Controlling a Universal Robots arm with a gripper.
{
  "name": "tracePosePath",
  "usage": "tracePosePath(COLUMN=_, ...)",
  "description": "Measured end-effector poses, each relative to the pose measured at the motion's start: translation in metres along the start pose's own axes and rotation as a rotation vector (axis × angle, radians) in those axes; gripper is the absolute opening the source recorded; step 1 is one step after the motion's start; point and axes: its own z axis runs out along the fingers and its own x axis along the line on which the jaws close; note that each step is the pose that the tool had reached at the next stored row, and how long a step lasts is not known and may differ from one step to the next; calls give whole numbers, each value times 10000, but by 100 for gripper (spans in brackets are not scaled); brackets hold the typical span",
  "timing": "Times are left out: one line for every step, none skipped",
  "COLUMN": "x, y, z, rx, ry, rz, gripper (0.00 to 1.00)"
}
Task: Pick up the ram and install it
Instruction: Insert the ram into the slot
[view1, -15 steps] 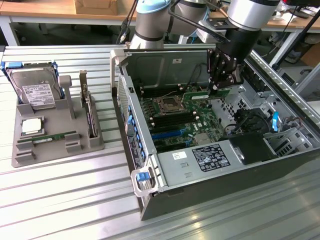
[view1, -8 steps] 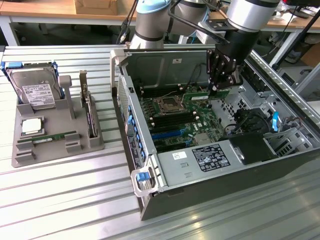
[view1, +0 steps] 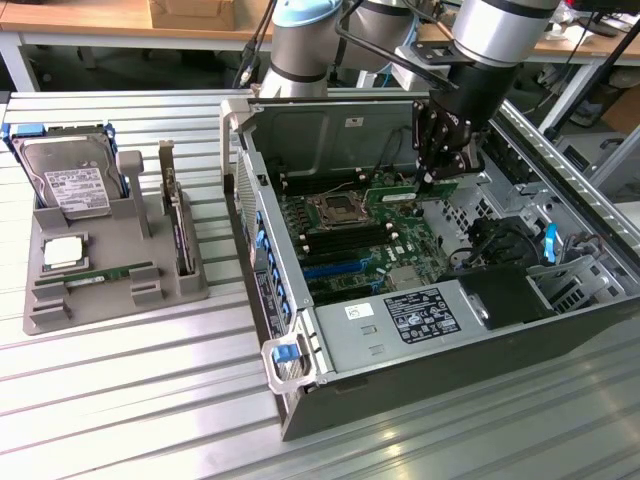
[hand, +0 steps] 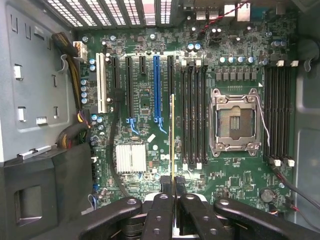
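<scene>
Nearest the wrist camera, the claw (hand: 173, 197) is clamped on the ram (hand: 173, 140), seen edge-on as a thin yellowish-green strip running out from between the pads over the motherboard (hand: 150, 90). So the pick-up looks done; the seating does not, since the stick hangs above the board rather than in a slot, lined up just beside the bank of black memory slots (hand: 194, 115) next to the empty CPU socket (hand: 235, 122). A second bank of slots (hand: 280, 115) lies on the far side of that socket, also empty as far as can be judged. In the exterior view the claw (view1: 440, 172) hovers inside the open computer case (view1: 300, 352), the ram (view1: 408, 192) a green card held above the board near the case's back wall. The case holds the motherboard, a bundle of cables and a labelled power supply (view1: 425, 315) at its near edge. At the exterior view's left, on the ribbed tabletop (view1: 120, 400), a grey parts tray (view1: 45, 310) carries a silver hard drive (view1: 72, 185) in its upright cradle, a CPU chip (view1: 62, 252) in a shallow pocket, an expansion card (view1: 178, 215) standing on edge, and a second memory stick (view1: 105, 274) lying in its groove, not taken.
</scene>
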Motion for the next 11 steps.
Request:
tracePosePath(x=0, y=0, z=2, rx=0, ry=1, rz=0, gripper=12)
tracePosePath(x=0, y=0, z=6, rx=0, ry=0, rz=0, gripper=12)
tracePosePath(x=0, y=0, z=8, rx=0, ry=0, rz=0, gripper=12)
tracePosePath(x=0, y=0, z=11, rx=0, ry=0, rz=0, gripper=12)
tracePosePath(x=0, y=0, z=15, rx=0, ry=0, rz=0, gripper=12)
tracePosePath(x=0, y=0, z=19, rx=0, ry=0, rz=0, gripper=12)
tracePosePath(x=0, y=0, z=22, rx=0, ry=0, rz=0, gripper=12)
tracePosePath(x=0, y=0, z=26, rx=0, ry=0, rz=0, gripper=12)
tracePosePath(x=-1, y=0, z=30, rx=0, ry=0, rz=0, gripper=12)
tracePosePath(x=-1, y=0, z=32, rx=0, ry=0, rz=0, gripper=12)
tracePosePath(x=-1, y=0, z=36, rx=0, ry=0, rz=0, gripper=12)
